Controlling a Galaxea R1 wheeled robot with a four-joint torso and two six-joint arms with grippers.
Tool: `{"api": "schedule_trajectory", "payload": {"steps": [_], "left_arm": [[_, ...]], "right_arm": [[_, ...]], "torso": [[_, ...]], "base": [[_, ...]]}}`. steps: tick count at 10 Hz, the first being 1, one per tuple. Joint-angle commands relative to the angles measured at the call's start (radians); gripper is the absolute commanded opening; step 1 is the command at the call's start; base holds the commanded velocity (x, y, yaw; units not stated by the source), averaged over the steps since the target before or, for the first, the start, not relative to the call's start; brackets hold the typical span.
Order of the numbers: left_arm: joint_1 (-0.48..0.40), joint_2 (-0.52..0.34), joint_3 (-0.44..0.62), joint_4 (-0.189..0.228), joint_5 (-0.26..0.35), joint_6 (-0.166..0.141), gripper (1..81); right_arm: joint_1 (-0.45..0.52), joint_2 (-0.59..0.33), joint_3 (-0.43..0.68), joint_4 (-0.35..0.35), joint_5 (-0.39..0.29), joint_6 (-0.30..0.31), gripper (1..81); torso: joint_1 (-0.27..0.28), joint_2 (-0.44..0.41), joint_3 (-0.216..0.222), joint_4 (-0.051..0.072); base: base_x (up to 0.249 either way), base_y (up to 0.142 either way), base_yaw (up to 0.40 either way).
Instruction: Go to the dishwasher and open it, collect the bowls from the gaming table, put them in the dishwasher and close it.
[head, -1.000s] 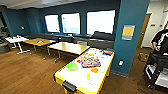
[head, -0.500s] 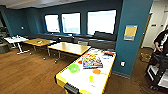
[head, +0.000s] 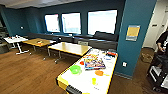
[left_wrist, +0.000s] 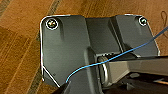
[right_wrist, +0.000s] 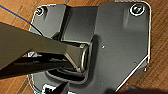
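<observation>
The gaming table (head: 75, 86) stood nearest, at about 6 o'clock in the head view, yellow-framed with a white top. Its long axis ran away from the camera toward 1 o'clock, the near short end cut by the lower edge. On its top a lime green bowl (head: 75, 69) lay toward the left edge, and an orange bowl (head: 99, 73) lay right of it, the two well apart. Just beyond and between them rested a colourful game board (head: 94, 63). A small yellow-green cup (head: 93, 80) stood nearer than the orange bowl.

Farther off, at 10 to 11 o'clock, stood wood-topped tables (head: 71, 48) on the wooden floor (head: 27, 72), with bright windows (head: 102, 22) in the teal wall behind. At 3 o'clock a person (head: 162, 41) stood by a dark cart (head: 158, 72).

Both wrist views looked down on wooden floor; whether either pincer was apart or together could not be told.
</observation>
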Motion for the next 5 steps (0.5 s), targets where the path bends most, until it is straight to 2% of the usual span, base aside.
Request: {"api": "schedule_trajectory", "payload": {"steps": [1, 5], "left_arm": [[-0.047, -0.001, 0.0, -0.003, 0.047, 0.004, 81.1], [-0.047, -0.002, 0.0, -0.003, 0.047, 0.004, 81.1]], "right_arm": [[0.043, 0.002, 0.004, -0.004, -0.045, -0.004, 81.1], [0.043, 0.002, 0.004, -0.004, -0.046, -0.004, 81.1]], "torso": [[0.0, 0.0, 0.0, 0.0], [0.0, 0.0, 0.0, 0.0]], "base": [[0.074, 0.081, 0.0], [0.072, 0.082, 0.0]]}}
